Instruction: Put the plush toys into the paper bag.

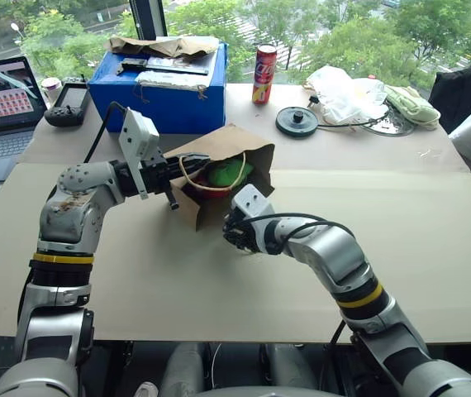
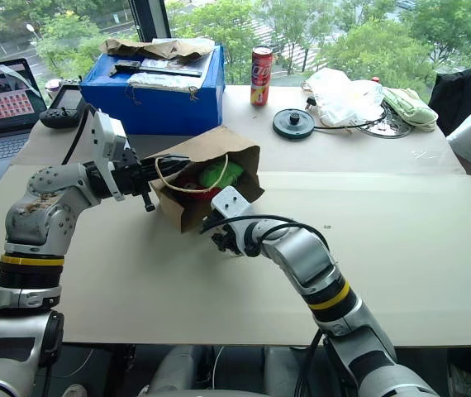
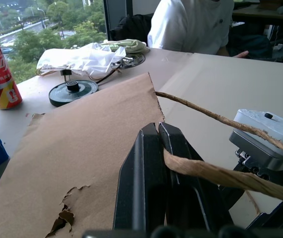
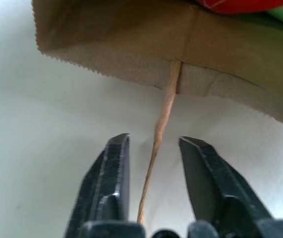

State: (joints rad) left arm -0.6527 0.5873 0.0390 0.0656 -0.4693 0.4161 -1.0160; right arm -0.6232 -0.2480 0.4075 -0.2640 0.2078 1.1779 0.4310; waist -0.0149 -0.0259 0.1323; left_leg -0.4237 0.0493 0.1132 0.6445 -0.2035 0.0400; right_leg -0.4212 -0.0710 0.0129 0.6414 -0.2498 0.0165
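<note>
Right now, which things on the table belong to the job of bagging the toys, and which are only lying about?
Belong to the job:
paper bag
green plush toy, inside the bag
red plush toy, inside the bag
left gripper, shut on a twine handle
right gripper

Lying about:
blue box
soda can
laptop
black disc

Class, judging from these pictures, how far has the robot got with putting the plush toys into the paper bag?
Done: round green plush toy and red chili-shaped plush toy lie inside the brown kraft paper bag. In hand: left gripper pinches one twine handle; the right gripper's fingers straddle the other handle, unclosed. Left: apparently nothing but letting go.
</note>
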